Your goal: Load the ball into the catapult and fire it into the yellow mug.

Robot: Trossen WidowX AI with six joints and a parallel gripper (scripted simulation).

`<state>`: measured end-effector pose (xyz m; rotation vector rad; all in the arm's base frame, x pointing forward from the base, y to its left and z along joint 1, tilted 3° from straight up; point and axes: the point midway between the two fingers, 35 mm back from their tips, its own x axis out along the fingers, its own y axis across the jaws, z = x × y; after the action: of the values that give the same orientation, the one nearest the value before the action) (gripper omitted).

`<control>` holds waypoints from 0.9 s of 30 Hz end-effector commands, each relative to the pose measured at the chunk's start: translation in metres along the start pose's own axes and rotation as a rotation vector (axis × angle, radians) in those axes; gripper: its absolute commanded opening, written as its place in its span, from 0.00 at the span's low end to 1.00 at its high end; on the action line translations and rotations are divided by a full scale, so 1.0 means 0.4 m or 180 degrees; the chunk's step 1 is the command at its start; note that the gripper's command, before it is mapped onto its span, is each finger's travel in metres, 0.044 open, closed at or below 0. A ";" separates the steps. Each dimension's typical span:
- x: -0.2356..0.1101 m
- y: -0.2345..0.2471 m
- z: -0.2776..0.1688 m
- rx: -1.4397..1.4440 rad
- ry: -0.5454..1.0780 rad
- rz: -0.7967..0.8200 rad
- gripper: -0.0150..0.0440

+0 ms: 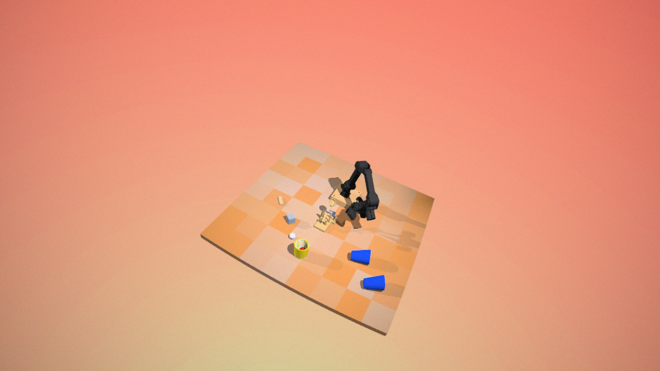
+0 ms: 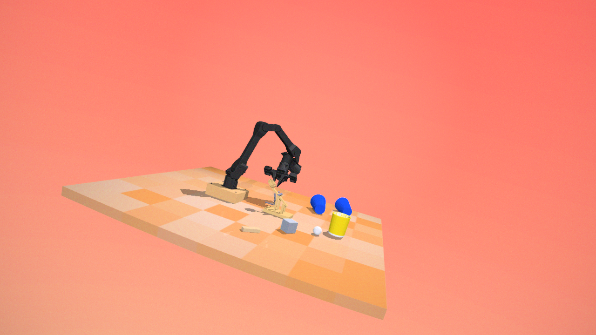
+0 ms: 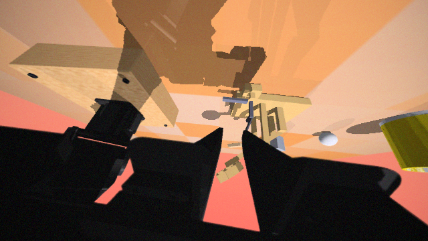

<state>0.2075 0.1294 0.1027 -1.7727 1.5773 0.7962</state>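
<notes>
The red ball (image 1: 302, 248) shows inside the upright yellow mug (image 1: 301, 254) (image 2: 339, 225) (image 3: 409, 140). The mug's wall hides the ball in the exterior view. The wooden catapult (image 1: 324, 224) (image 2: 287, 215) (image 3: 294, 104) stands between the robot's base and the mug. Its throwing arm is raised, and its round cup (image 1: 332, 202) (image 2: 272, 183) holds no ball. My gripper (image 2: 276, 183) (image 3: 232, 132) is slightly open, with its tips close beside the raised cup. A tan piece shows through the finger gap in the wrist view; nothing is plainly gripped.
A white ball (image 1: 292, 235) (image 2: 317, 230) (image 3: 328, 138) lies near the mug. A grey cube (image 1: 290, 218) (image 2: 289, 226) and a small tan block (image 1: 280, 200) (image 2: 250, 229) lie beside the catapult. Two blue cups (image 1: 360, 256) (image 1: 374, 282) lie on their sides.
</notes>
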 end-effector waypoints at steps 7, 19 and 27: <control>-0.012 -0.092 0.007 0.0833 -0.0478 0.0051 0.83; -0.031 -0.236 -0.017 0.1958 -0.1078 0.0108 1.00; -0.038 -0.341 -0.059 0.2736 -0.1463 0.0145 1.00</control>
<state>0.3283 0.1350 0.1320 -0.9487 1.3722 0.4327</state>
